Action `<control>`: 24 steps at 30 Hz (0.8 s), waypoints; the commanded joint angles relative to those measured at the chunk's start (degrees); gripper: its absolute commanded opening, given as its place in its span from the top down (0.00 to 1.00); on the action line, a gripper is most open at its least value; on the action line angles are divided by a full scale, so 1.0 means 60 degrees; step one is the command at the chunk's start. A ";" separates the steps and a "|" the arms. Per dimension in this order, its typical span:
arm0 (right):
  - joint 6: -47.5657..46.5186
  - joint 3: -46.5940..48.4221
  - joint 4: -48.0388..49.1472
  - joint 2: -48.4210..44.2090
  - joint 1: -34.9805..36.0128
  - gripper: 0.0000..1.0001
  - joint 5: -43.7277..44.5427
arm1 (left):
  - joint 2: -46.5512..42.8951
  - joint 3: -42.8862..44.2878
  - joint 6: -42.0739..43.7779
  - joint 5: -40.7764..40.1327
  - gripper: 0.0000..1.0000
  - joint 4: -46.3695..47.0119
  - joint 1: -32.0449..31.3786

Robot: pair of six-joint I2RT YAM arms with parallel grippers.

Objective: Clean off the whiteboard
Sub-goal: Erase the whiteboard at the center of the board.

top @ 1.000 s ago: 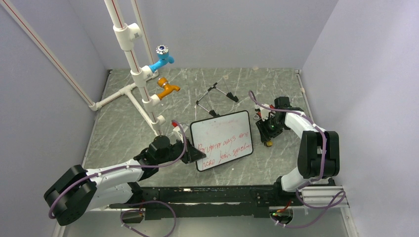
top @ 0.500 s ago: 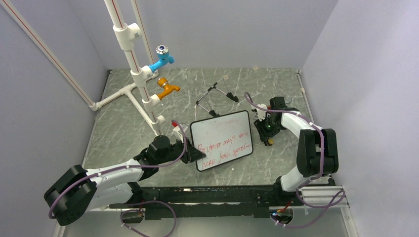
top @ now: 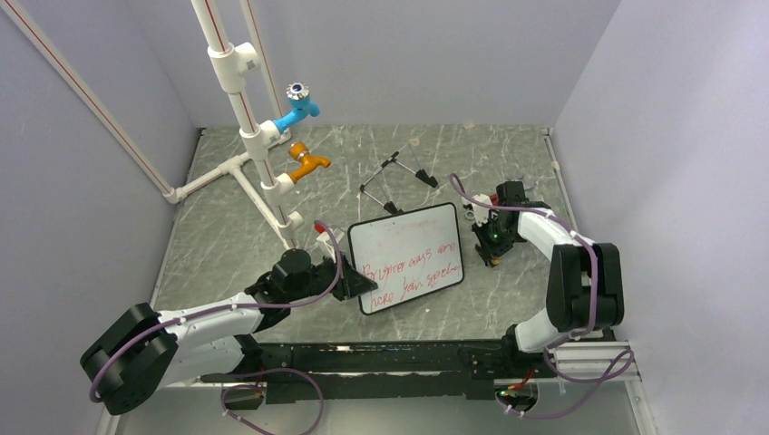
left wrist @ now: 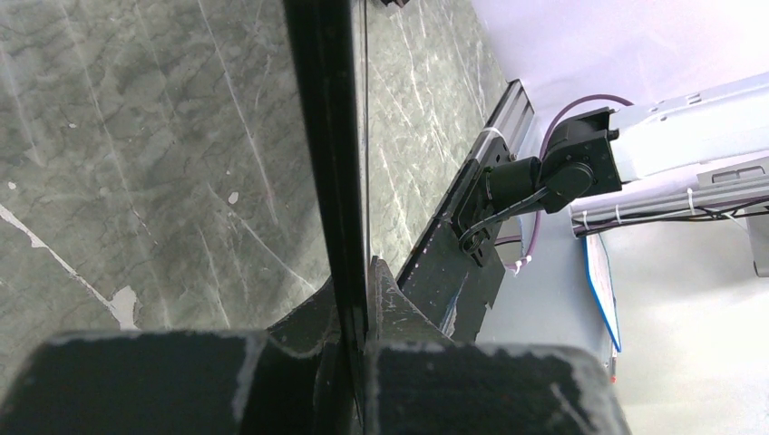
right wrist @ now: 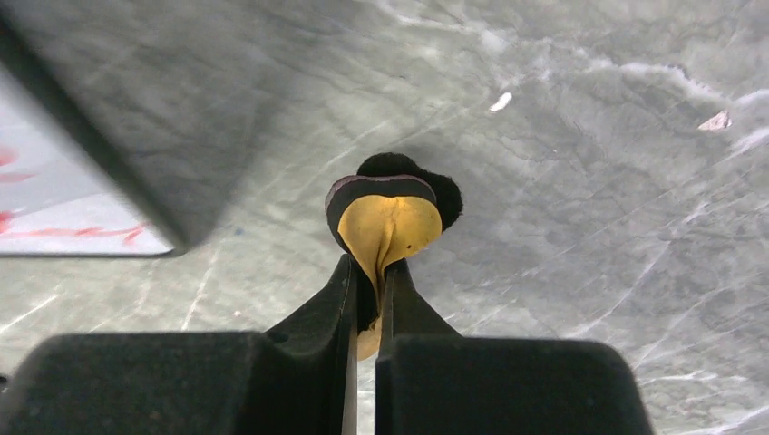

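The whiteboard (top: 406,258) sits toward the near edge of the desk (top: 227,245), about midway between the left and right edges, with its long sides slightly skewed to the near edge. Two lines of red handwriting cover its near half, while its far half is mostly white. The left fingers (top: 358,285) are closed on the middle of the board's left edge; in the left wrist view the black frame runs edge-on between them, pinched tight. The board is lifted off the desk, at least at that edge. The right fingers (right wrist: 399,304) are clamped on a small eraser (right wrist: 388,222), squeezing its yellow foam, with its black face pointing away from the wrist. This eraser hangs low over the desk just beside the board's right edge, apart from it, toward the right edge of the desk. A black wire easel (top: 397,177) lies folded near the far edge. A white pipe stand (top: 245,118) with a blue tap (top: 297,111) and an orange tap (top: 308,163) rises near the far left corner.
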 commanded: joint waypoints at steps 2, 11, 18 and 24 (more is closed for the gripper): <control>-0.0849 0.0553 -0.0827 -0.1963 -0.0011 1.00 -0.2002 | -0.0053 0.0128 0.0080 0.0455 1.00 0.1600 0.0044; -0.0189 0.1598 -0.0913 -0.2849 0.2083 1.00 -0.1861 | 0.0821 0.0284 -0.0287 0.0870 1.00 0.2507 0.0039; 0.0492 0.2217 -0.0307 -0.1671 0.2252 1.00 0.0229 | 0.0966 0.0283 -0.0348 0.1036 1.00 0.2722 0.0050; 0.0246 0.1786 -0.0714 -0.1322 0.2259 1.00 0.0424 | 0.0972 0.0257 -0.0260 0.1134 1.00 0.2828 0.0048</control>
